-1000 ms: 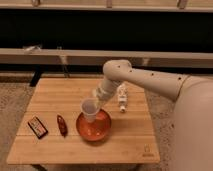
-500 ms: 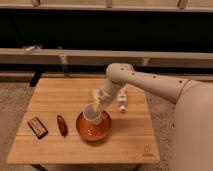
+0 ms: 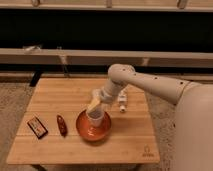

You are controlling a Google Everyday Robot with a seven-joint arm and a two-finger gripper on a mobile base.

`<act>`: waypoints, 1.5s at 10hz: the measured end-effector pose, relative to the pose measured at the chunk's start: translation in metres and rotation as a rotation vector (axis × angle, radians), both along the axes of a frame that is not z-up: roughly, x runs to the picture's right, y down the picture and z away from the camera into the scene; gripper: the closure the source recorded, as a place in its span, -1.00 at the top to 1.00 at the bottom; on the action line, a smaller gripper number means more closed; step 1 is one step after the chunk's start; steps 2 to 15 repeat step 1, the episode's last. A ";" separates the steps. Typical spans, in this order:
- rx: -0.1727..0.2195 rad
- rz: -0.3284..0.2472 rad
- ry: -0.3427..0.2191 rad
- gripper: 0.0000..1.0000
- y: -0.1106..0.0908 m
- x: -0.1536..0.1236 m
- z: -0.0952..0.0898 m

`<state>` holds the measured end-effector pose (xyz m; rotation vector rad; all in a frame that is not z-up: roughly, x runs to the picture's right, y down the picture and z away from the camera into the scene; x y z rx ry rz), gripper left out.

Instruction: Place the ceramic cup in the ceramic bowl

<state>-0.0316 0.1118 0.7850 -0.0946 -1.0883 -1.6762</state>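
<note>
Fingers (image 3: 95, 106) of mine are open and have let go of the ceramic cup (image 3: 96, 118), which stands upright inside the ceramic bowl (image 3: 93, 126) near the middle of the tabletop (image 3: 75, 92). By my judgement the carrying is done: the cup looks set down in the dish, though I cannot tell whether its base fully rests there. What is left is to lift clear. A second ago I held the cup higher, above the bowl's rim; since then I have lowered it into the bowl. Beside the bowl lie a small dark red item (image 3: 61, 125) and a flat box (image 3: 37, 126).
</note>
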 end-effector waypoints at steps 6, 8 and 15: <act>0.000 -0.001 0.000 0.60 0.000 0.000 0.000; 0.000 -0.001 0.000 0.60 0.000 0.000 0.000; 0.000 -0.001 0.000 0.60 0.000 0.000 0.000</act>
